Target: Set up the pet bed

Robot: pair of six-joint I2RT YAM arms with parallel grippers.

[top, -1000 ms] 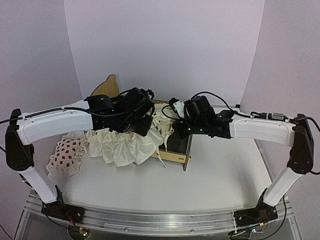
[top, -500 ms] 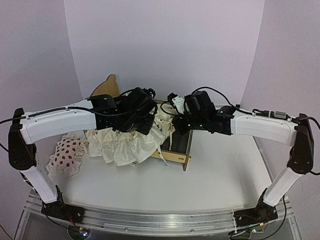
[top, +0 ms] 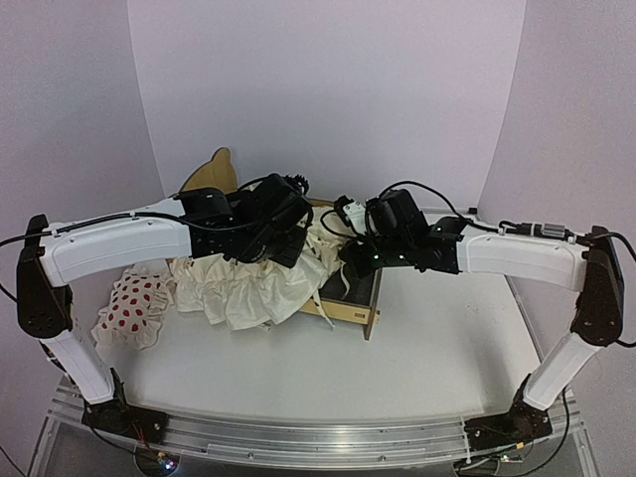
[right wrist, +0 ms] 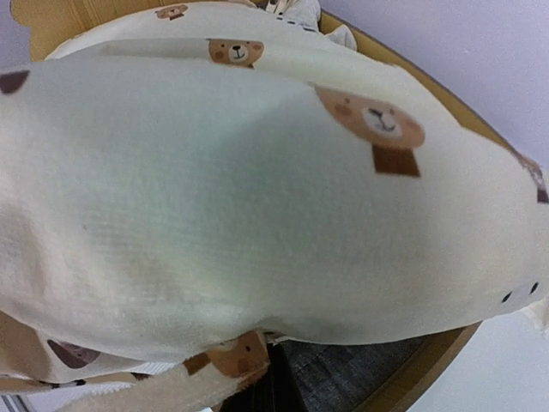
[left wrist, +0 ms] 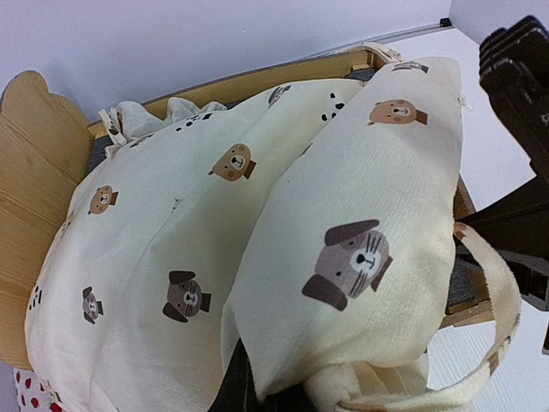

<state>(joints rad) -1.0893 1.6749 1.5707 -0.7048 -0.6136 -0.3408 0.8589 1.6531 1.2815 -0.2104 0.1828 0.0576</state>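
The pet bed [top: 344, 314] stands mid-table, its plywood headboard [top: 217, 171] at the back left and its dark grey base [top: 360, 288] bare at the right end. A cream ruffled cushion [top: 248, 288] printed with animal faces lies half in the frame and spills over the front rail. My left gripper [top: 284, 244] is shut on the cushion's edge, and in the left wrist view the cushion [left wrist: 343, 215] folds over the jaws of that gripper [left wrist: 257, 391]. My right gripper [top: 350, 264] is shut on the cushion [right wrist: 257, 206] above the grey base [right wrist: 360, 379]; its jaws [right wrist: 276, 379] are mostly hidden.
A small white pillow with red spots [top: 133, 304] lies on the table left of the bed, against the cushion's ruffles. A cream strap [left wrist: 493, 300] loops off the cushion's corner. The right arm's black gripper body [left wrist: 515, 94] sits close beside the left one.
The right gripper rose slightly with the cushion's end, then came back down and left over the bed's foot. The left arm edged a little to the right.
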